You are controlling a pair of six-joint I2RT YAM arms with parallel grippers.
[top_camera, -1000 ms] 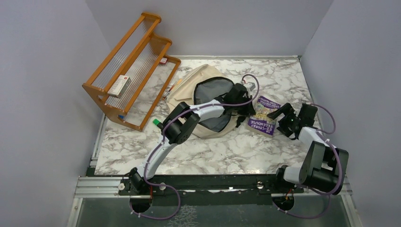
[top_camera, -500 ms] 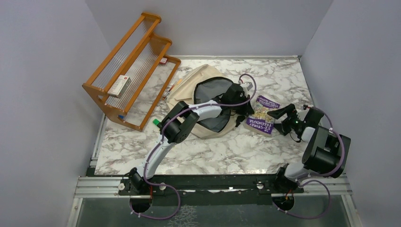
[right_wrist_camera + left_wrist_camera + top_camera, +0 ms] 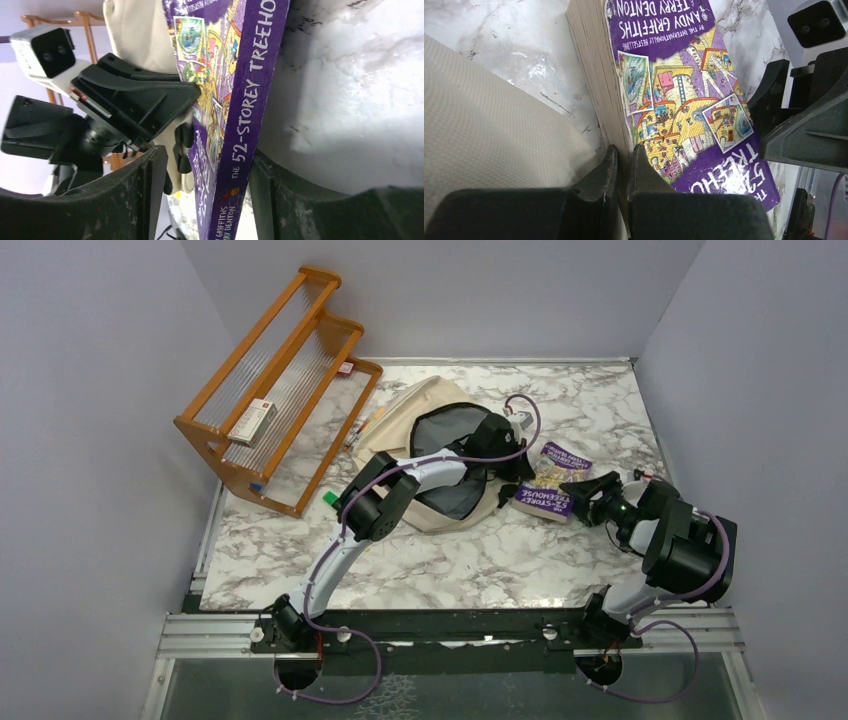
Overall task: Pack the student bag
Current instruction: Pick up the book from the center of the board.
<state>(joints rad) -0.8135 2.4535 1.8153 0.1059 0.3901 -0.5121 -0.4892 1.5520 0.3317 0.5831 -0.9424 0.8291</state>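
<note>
The student bag [image 3: 415, 400] lies open in the middle of the table, beige with a dark lining; its fabric also shows in the left wrist view [image 3: 499, 110]. A purple paperback book [image 3: 552, 478] lies just right of it. My left gripper [image 3: 507, 485] is at the bag's right rim, shut [image 3: 623, 155] on a fold of bag fabric, tight against the book's page edge [image 3: 594, 75]. My right gripper [image 3: 583, 492] is open [image 3: 207, 155] and straddles the book's spine [image 3: 245, 120]. One finger [image 3: 270, 200] is at the spine, the other stands apart.
An orange wooden rack [image 3: 270, 390] stands at the back left, with a small box [image 3: 252, 420] on it. A small green item [image 3: 328, 499] lies left of the bag. Grey walls close both sides. The two grippers are a book's width apart.
My right gripper has turned and moved slightly left to the book and now straddles its spine. The book has slid a little toward the bag. My left gripper has barely shifted.
</note>
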